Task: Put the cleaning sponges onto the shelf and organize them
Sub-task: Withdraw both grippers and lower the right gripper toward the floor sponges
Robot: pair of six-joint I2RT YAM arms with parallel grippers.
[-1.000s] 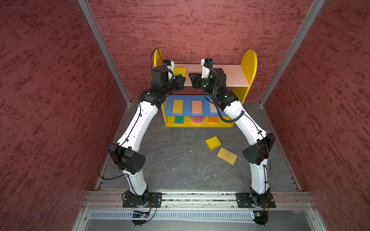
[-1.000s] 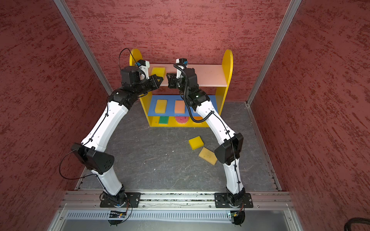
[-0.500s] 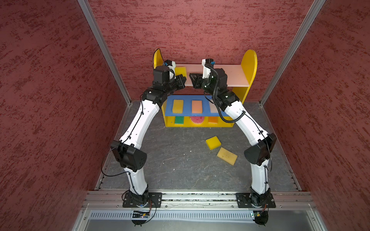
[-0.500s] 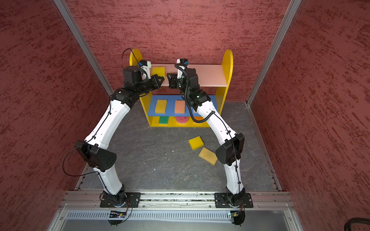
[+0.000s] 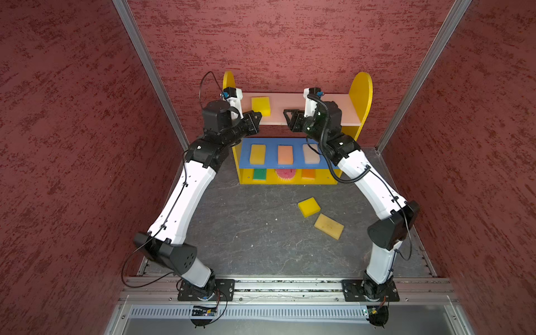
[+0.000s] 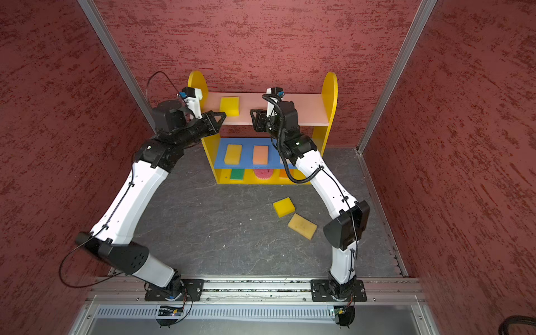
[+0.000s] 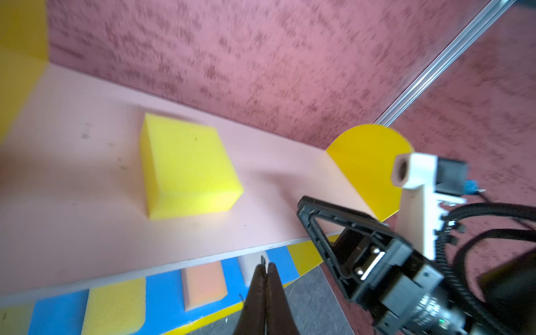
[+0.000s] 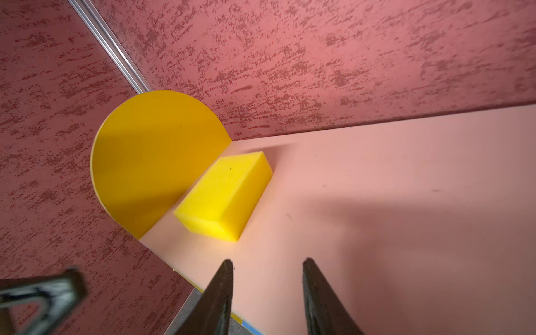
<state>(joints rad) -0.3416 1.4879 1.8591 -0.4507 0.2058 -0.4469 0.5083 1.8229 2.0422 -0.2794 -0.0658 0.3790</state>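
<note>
both my arms arched up, elbows out, wrists facing each other at the top of the shelf (image 5: 361,95). my left pincer (image 5: 256,116) was pressed together, empty, at the front edge of the pink board (image 5: 293,101), near the yellow sponge (image 5: 260,106) lying there. my right pincer (image 5: 287,113) was spread, empty, with bare board beyond it. a yellow block (image 5: 309,206) and a tan block (image 5: 329,226) lay on the surface (image 5: 246,226).
</note>
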